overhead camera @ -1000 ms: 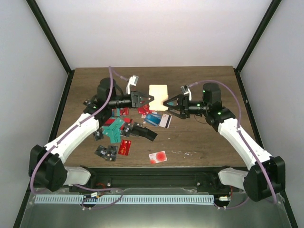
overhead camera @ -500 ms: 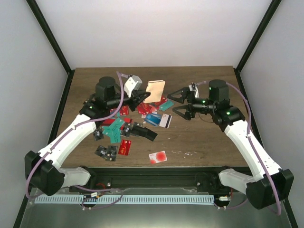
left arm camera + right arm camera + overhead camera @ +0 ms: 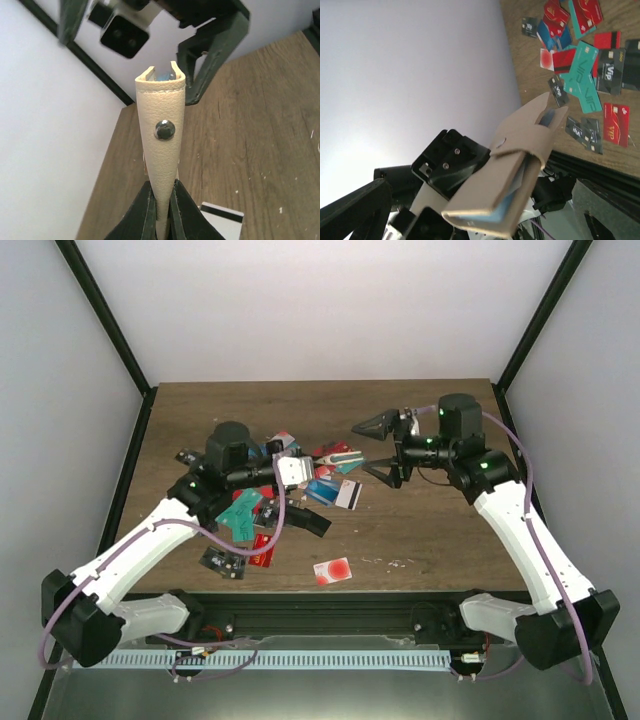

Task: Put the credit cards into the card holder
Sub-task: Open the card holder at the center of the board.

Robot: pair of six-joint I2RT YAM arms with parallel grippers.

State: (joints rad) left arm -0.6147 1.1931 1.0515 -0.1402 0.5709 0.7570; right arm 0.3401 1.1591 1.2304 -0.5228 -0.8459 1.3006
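The left claw (image 3: 161, 202) is clamped shut on one end of the tan leather snap-tab card holder (image 3: 160, 135). It holds it above the wooden desk (image 3: 430, 530), long axis and open mouth pointing toward 3 o'clock at the right claw (image 3: 376, 450). That claw gapes wide, empty. The scattered plastic credit cards (image 3: 325, 490) lie at its 8 o'clock; several read "VIP".

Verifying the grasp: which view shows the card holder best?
Right wrist: the card holder is seen side-on, whole body and flap visible. Left wrist shows only its snap edge, pinched in the left claw. Top view: can't make it out.
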